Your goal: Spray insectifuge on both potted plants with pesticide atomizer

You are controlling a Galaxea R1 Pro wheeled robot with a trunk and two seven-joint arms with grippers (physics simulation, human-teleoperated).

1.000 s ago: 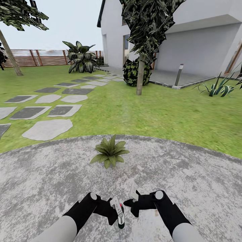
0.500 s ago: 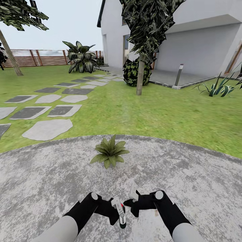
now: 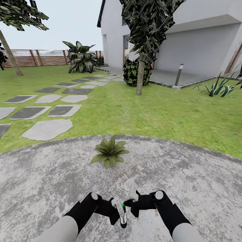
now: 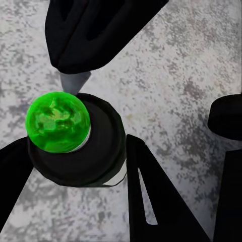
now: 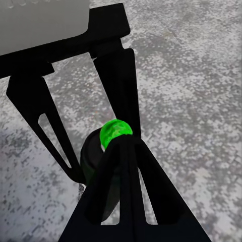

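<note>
One potted plant, a low rosette of narrow green leaves, stands on the grey paved patio of the garden, straight ahead of my arms. My left gripper is shut on the pesticide atomizer, a dark bottle with a pale head. A bright green dot glows at the bottle's end. My right gripper is shut with nothing between its fingers, its tip right against that green dot. Both grippers hover low over the paving, short of the plant.
Lawn lies beyond the patio edge. Stepping stones lead off to the far left. A palm trunk, a grey bollard lamp, a striped agave and the house stand further back, with the slat fence behind.
The dot at the atomizer's end has turned from red to green. My left gripper has shifted the bottle slightly toward the right gripper. The plant and view are unchanged.
</note>
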